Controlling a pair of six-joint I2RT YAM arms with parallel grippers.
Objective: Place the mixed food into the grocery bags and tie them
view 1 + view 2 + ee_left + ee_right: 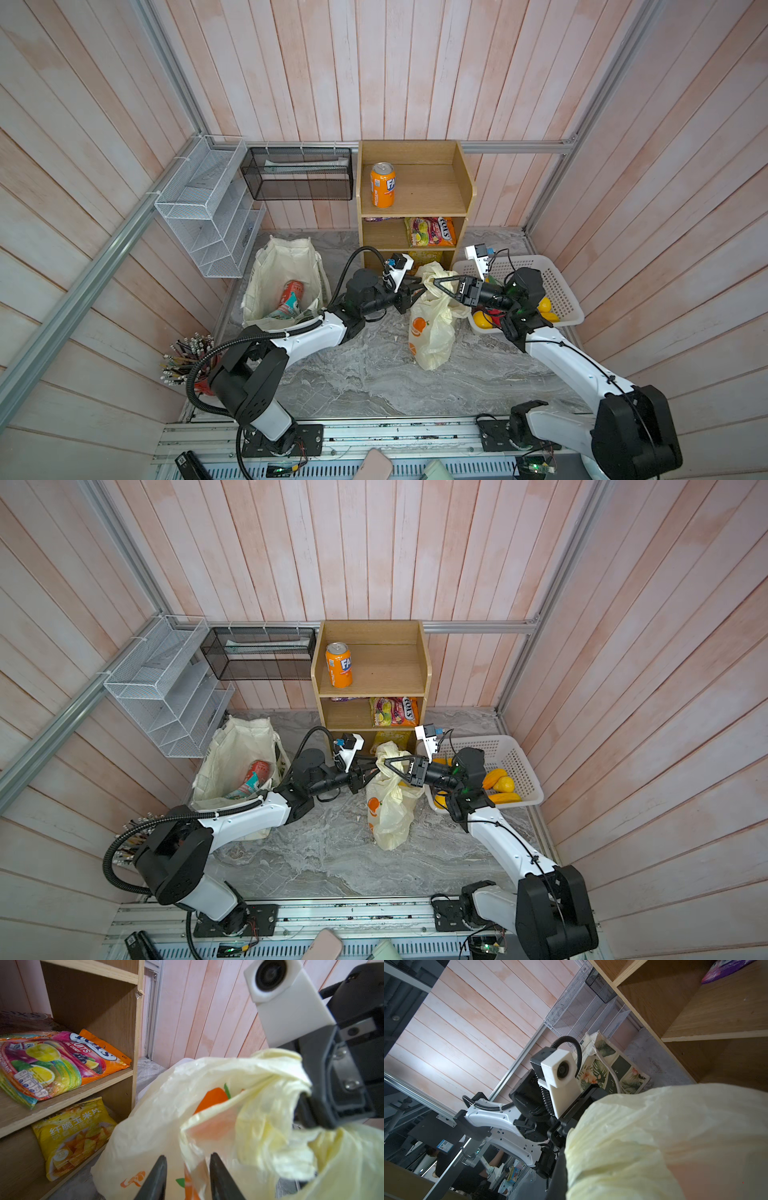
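The cream canvas tote (274,266) stands open at the left in both top views. Inside it lie the red can (293,292) and the teal-and-white packet (286,311). The pale-yellow plastic bag (430,332) printed with oranges sits mid-table, its top bunched. My right gripper (435,282) is shut on the bag's twisted upper handle, as the left wrist view shows (302,1103). My left gripper (188,1167) meets it from the left (417,287), its jaws apart with a loose fold of the bag between them. In the right wrist view the plastic bag (664,1142) hides the jaws.
Behind the bag stands a wooden shelf (415,199) with an orange soda can (382,185), a candy packet (430,232) and a yellow chip packet (72,1136). A white perforated basket (552,282) with yellow fruit (482,319) sits right. Wire racks (208,208) hang left; a pencil cup (191,361) stands front-left.
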